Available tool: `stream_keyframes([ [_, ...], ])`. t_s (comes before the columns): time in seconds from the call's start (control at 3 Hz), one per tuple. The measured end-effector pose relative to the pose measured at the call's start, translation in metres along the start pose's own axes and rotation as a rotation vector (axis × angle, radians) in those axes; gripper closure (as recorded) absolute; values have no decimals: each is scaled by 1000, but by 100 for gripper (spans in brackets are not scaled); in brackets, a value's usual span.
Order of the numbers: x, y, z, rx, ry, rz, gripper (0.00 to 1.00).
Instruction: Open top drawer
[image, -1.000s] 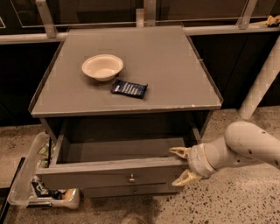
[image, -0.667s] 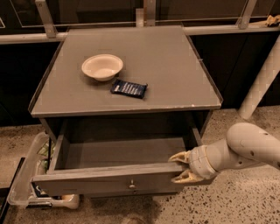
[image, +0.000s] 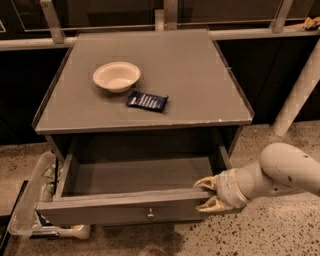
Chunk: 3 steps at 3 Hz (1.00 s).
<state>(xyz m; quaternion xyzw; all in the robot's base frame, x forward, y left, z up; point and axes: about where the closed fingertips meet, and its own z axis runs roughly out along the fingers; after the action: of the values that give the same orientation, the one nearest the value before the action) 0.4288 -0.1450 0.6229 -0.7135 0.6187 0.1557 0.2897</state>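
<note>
I note the end effector (image: 207, 194) with fingers apart, bracketing the right end of the top drawer (image: 115, 210), which stands well out, its long front running leftward from the end effector.

On the desk (image: 200, 75) the bowl (image: 116, 76) sits upper left of the packet (image: 146, 101). Below, the top drawer (image: 125, 207) juts toward the frame's bottom, the hand (image: 210, 193) at its right end.
</note>
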Motion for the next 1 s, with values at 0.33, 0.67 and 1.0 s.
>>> stream_keyframes([
  [0.33,-1,0,0,0,0,0,83],
  [0.67,-1,0,0,0,0,0,60],
  [1.0,-1,0,0,0,0,0,36],
])
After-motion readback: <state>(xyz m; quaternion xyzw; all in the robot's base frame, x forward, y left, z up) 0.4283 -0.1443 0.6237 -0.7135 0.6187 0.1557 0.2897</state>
